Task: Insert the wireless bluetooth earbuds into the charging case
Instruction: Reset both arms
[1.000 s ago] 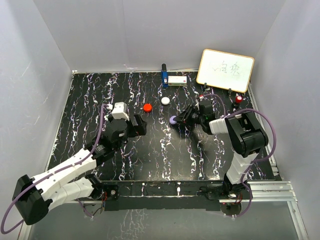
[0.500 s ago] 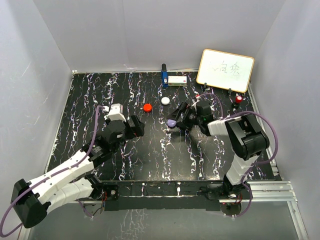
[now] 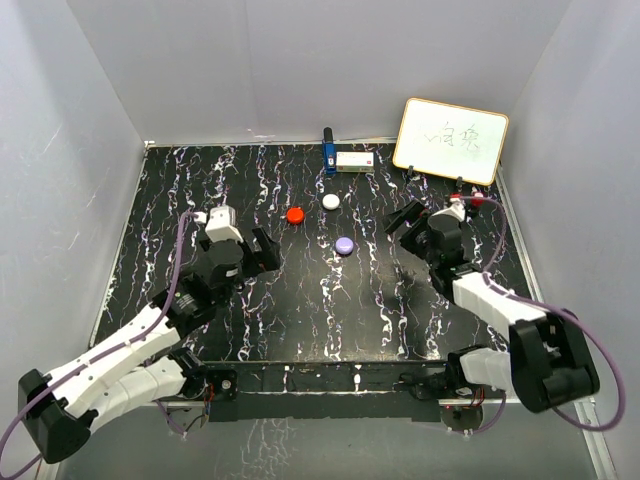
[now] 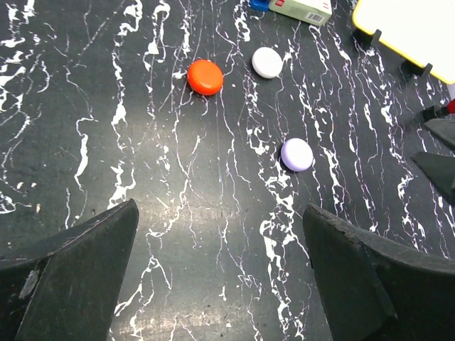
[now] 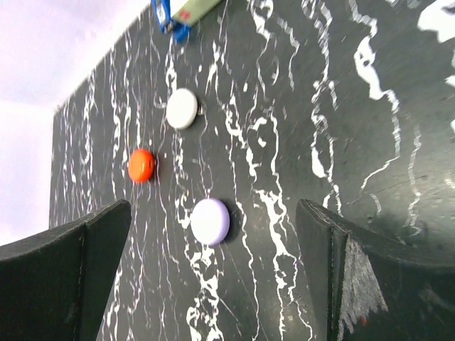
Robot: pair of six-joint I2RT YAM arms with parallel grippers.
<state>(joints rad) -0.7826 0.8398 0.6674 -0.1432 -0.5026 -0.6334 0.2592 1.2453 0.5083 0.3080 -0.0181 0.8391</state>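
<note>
Three closed round pods lie on the black marbled table: red (image 3: 295, 214), white (image 3: 331, 201) and purple (image 3: 345, 245). Which of them is the charging case I cannot tell. A tiny red piece (image 3: 478, 200) sits by the whiteboard's foot, too small to tell if it is one of the earbuds. My right gripper (image 3: 408, 225) is open and empty, well to the right of the purple pod (image 5: 210, 222), which shows far ahead between its fingers (image 5: 341, 270). My left gripper (image 3: 264, 250) is open over bare table, left of the purple pod (image 4: 296, 154).
A whiteboard (image 3: 450, 140) leans at the back right. A blue item (image 3: 328, 157) and a small white box (image 3: 355, 160) rest at the back wall. Grey walls close in the table on three sides.
My right gripper opened, let go of the purple pod and pulled back to the right. The pod stayed on the table. My left arm drew back slightly to the left.
</note>
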